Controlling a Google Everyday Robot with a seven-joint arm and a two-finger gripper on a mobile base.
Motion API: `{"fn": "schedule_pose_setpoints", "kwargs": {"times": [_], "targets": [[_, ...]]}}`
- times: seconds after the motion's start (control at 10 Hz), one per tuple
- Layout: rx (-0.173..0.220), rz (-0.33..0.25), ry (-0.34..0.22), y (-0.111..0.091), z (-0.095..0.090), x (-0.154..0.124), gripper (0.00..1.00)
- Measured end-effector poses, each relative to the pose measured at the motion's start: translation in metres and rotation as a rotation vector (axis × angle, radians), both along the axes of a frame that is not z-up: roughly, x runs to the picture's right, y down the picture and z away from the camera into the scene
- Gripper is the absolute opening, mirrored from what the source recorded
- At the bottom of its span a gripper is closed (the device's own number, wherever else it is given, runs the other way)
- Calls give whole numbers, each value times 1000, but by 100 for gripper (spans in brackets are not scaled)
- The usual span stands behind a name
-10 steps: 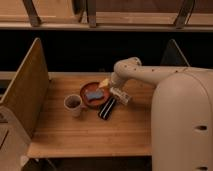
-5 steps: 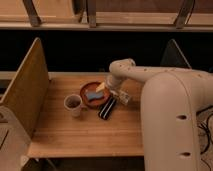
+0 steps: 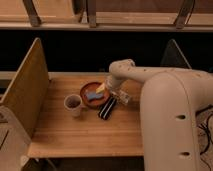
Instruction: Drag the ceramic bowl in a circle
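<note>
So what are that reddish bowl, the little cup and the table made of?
The bowl looks like unglazed terracotta: matte reddish-brown, no shine. The cup seems to be glazed ceramic, white outside and dark inside, though I can't be sure. The table looks like wood: warm tan with faint lengthwise lines. The gripper hangs by the bowl's right edge.

The gripper [image 3: 116, 95] sits at the bowl's [image 3: 84, 93] right rim, covering that stretch. The dark thing [image 3: 106, 108] beside the bowl is too blurred to identify. The robot's body [image 3: 175, 125] hides the bench's [image 3: 75, 135] right end and is cut off right and below.
</note>
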State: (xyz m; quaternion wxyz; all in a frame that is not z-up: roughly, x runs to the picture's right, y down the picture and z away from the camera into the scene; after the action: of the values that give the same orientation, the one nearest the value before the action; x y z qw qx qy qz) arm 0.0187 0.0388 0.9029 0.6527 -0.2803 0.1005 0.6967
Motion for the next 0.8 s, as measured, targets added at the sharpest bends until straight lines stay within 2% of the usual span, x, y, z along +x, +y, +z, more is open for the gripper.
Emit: {"fn": "schedule_pose_setpoints", "kwargs": {"times": [0.3, 0.6, 0.7, 0.8], "targets": [[-39, -34, -6, 16, 9, -12, 80], [-49, -48, 3, 17, 17, -16, 80], [-51, -55, 3, 17, 19, -19, 78], [-58, -66, 2, 19, 22, -23, 70]]}}
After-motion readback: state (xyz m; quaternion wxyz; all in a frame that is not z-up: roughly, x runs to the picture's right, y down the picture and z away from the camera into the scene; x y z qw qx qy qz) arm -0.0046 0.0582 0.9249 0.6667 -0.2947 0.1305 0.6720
